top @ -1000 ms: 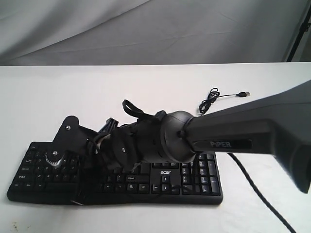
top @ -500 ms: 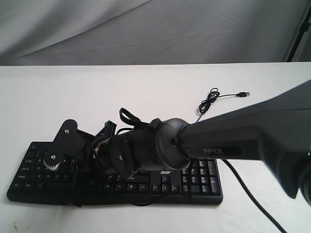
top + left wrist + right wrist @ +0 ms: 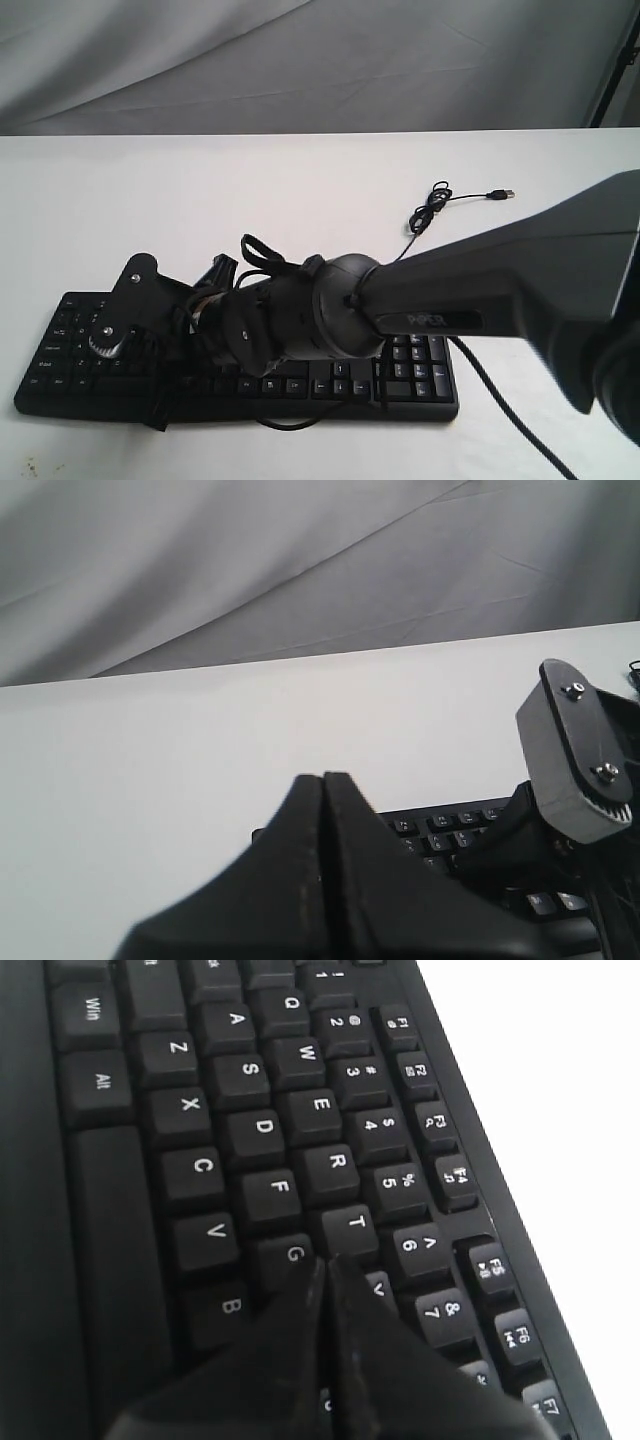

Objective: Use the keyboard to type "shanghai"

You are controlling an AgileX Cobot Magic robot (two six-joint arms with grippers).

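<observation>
Lower centre of exterior frame: wide black plastic keyboard with white legends (image 3: 418, 366) lies flat on white tabletop (image 3: 300, 190), with its thin black USB cable (image 3: 432, 212) coiled up-right of it. Right gripper (image 3: 325, 1266) has its fingers pressed together, tip at G key (image 3: 290, 1256), just beside T; contact unclear. Left gripper (image 3: 323, 780) fingers together, holding nothing, keyboard beyond it.

Keyboard (image 3: 262, 1128) keys: Win, Alt, QWERT (white legends).

Reaching leftward across frame, right arm (image 3: 480, 290) dips at wrist, right pincer (image 3: 325, 1264) pressed together into single tip; left pincer (image 3: 322, 779) likewise closed, fingers flush.
</observation>
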